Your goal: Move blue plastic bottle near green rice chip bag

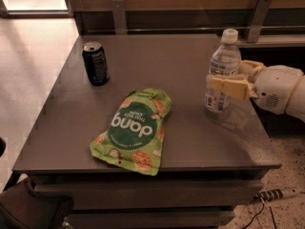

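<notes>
Cream gripper (pixel 222 79) at the table's (pixel 176 61) right is clasping the bottle (pixel 225 60) upright, probably for setting beside the green bag (pixel 136 128).

Gripper (pixel 224 78): right of bag (pixel 136 128), clasping bottle (pixel 225 56); far fingertip hidden behind it.
Arm (pixel 286 92): cut off at right edge.
Bag print: small text unreadable.

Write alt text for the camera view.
A robot's end effector grips a clear water bottle upright at the right side of a gray table. A green chip bag lies flat at the centre front; a dark soda can stands back left.
</notes>
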`<state>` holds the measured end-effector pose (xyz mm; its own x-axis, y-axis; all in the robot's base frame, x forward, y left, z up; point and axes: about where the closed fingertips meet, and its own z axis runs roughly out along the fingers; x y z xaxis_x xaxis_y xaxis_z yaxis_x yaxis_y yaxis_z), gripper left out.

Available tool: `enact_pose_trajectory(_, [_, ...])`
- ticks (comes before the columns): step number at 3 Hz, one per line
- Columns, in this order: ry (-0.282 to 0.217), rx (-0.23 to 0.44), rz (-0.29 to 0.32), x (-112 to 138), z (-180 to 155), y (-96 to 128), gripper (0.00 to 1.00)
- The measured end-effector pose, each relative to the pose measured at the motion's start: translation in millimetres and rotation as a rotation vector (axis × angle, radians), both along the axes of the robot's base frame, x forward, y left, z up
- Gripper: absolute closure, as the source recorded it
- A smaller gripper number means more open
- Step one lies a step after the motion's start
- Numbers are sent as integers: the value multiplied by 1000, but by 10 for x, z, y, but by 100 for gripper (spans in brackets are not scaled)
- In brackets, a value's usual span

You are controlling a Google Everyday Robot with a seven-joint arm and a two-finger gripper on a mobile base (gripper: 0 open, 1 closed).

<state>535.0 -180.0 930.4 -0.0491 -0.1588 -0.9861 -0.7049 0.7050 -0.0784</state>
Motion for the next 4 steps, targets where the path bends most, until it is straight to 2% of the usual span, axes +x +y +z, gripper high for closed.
enact_pose_trajectory(2, [-35,29,16,-439,-366,225,100])
enact_pose_trajectory(3, [-36,30,17,-442,-341,229,86])
enact_pose_trajectory(4, [-36,30,17,-442,-334,229,63])
